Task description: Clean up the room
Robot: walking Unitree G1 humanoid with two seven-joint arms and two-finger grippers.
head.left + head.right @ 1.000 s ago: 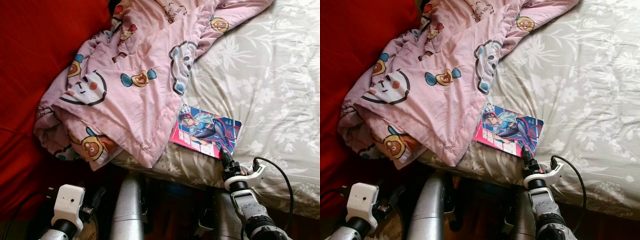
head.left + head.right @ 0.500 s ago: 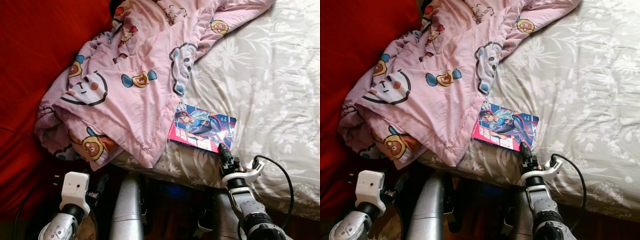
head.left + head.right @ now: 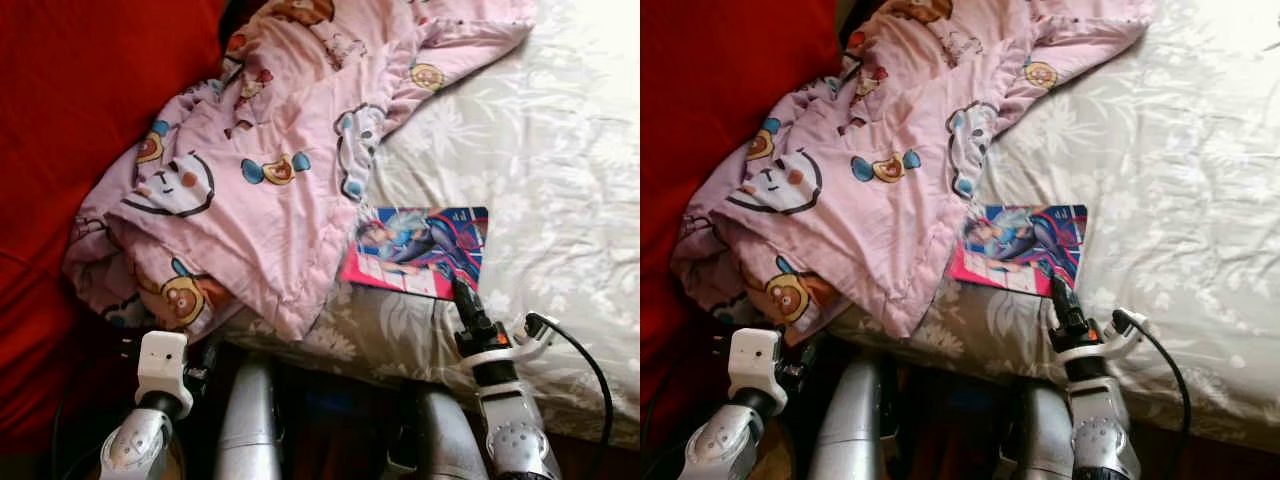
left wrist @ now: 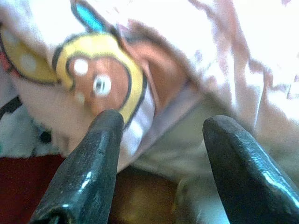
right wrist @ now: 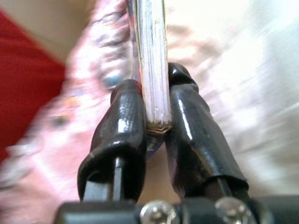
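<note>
Right wrist view has the right gripper point(image 5: 156, 123) closed on the near edge of a thin comic book point(image 5: 150, 56), one black finger pressed to each cover with the page block between them. From the head camera, that book point(image 3: 420, 250) is held up above the near part of the bed point(image 3: 560, 180), its colourful cover up, its left edge just beside the hem of a crumpled pink blanket point(image 3: 260, 190) printed with cartoon bears. The right gripper point(image 3: 462, 292) reaches up from the near side to the book's near right corner.

The blanket is heaped over the bed's left half and spills over the near edge. Left of it is a red surface point(image 3: 90, 90); blur makes it hard to say what that is.

The left gripper point(image 4: 161, 154) sits low at the near left, fingers point(image 4: 88, 172) spread wide apart with nothing between them, pointing at a bear print on the overhanging blanket fold.
</note>
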